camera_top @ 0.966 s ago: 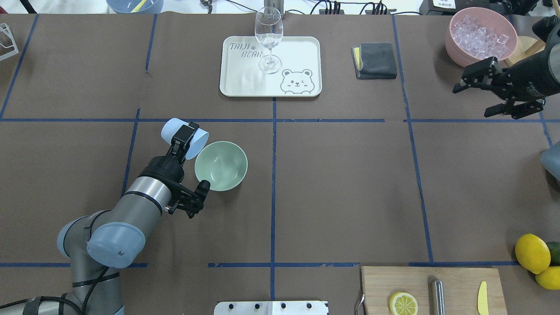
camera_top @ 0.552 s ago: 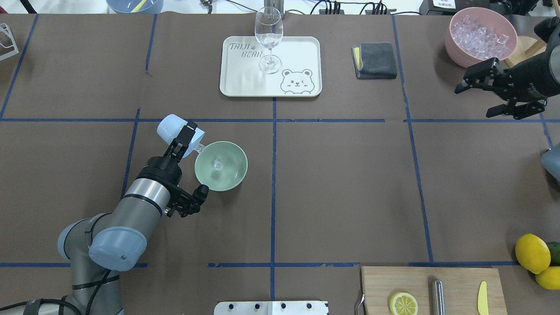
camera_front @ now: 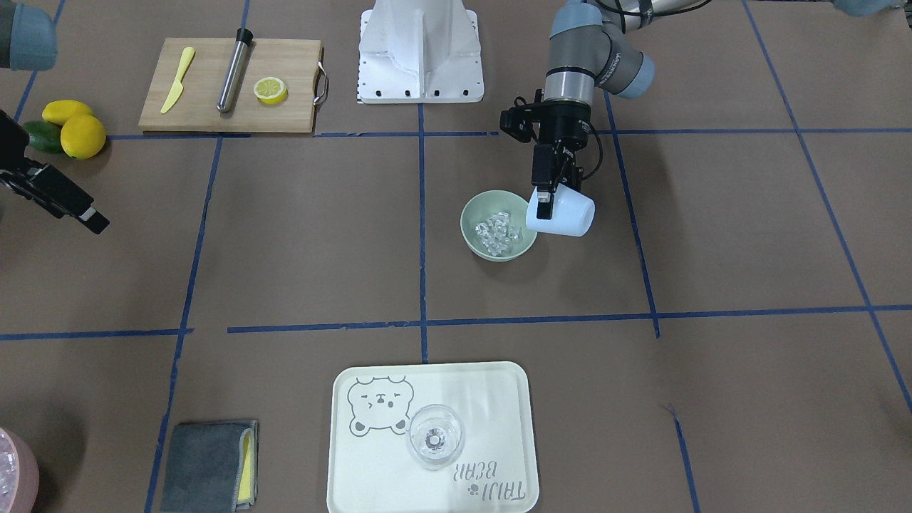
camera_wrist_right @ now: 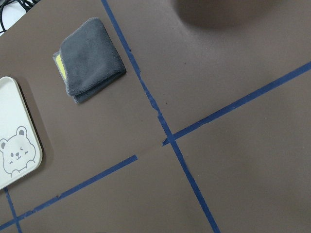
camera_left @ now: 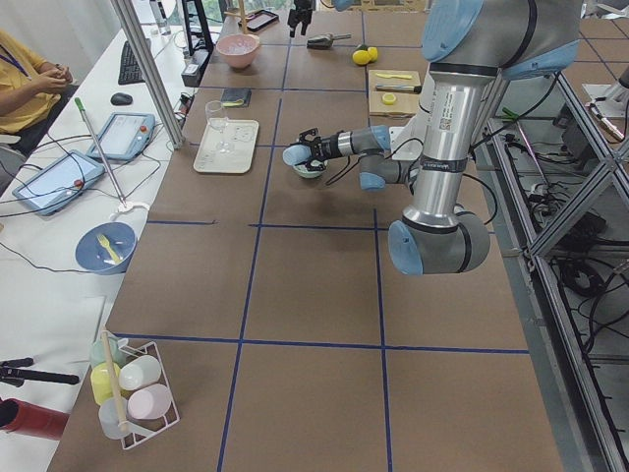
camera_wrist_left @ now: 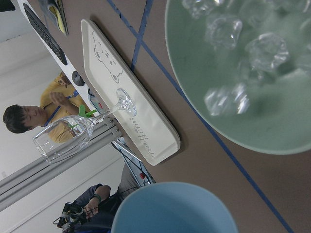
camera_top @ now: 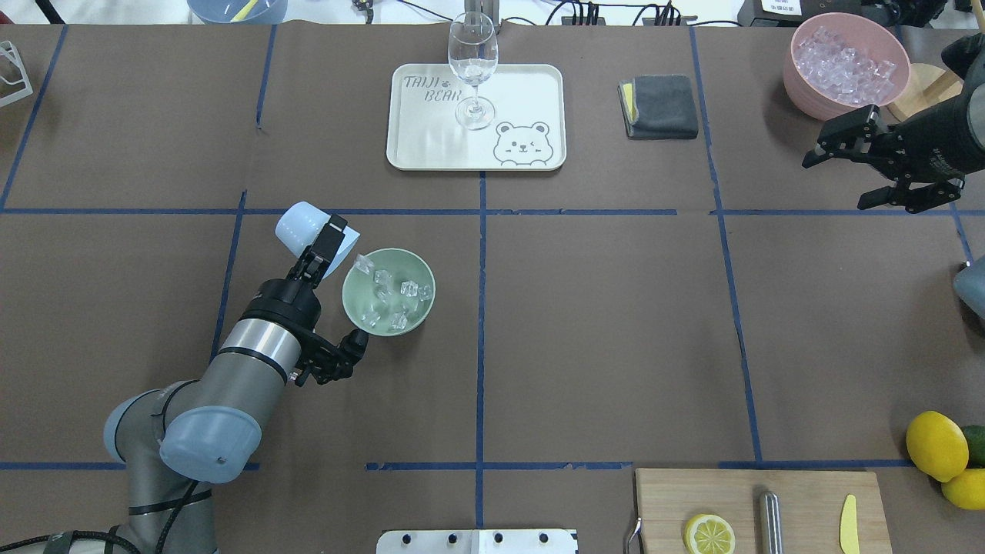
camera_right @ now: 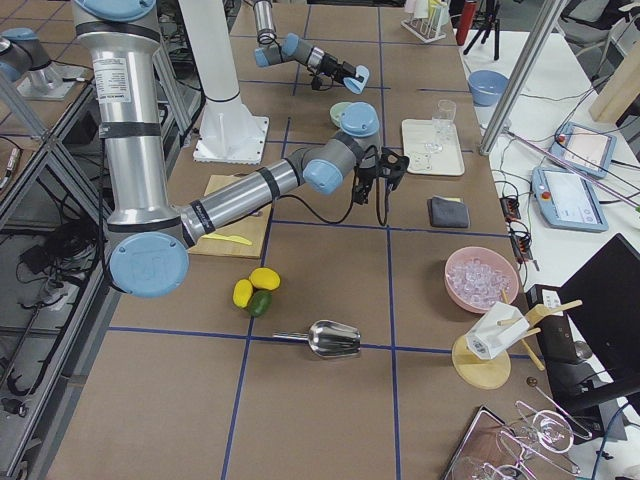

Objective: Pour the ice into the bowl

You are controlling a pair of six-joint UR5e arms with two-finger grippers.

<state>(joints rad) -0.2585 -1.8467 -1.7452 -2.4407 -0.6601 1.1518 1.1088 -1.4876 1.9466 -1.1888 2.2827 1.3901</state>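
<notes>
The pale sage-green bowl (camera_top: 388, 291) sits left of the table's centre and holds several clear ice pieces (camera_top: 399, 297). It also shows in the front view (camera_front: 498, 226) and the left wrist view (camera_wrist_left: 243, 87). My left gripper (camera_top: 323, 248) is shut on a light blue cup (camera_top: 302, 229), tipped on its side with its mouth over the bowl's left rim. The cup shows in the front view (camera_front: 563, 214) and the left wrist view (camera_wrist_left: 175, 208). My right gripper (camera_top: 862, 165) is open and empty, raised at the far right.
A cream tray (camera_top: 431, 138) with a wine glass (camera_top: 472, 69) stands behind the bowl. A grey cloth (camera_top: 660, 106) and a pink bowl of ice (camera_top: 846, 65) are at the back right. A cutting board (camera_top: 762, 508) with lemon half, and lemons (camera_top: 939, 446), are at the front right.
The left gripper tipped the blue cup further. Ice has fallen from it into the green bowl, which was empty a second ago. The right gripper stayed in place.
</notes>
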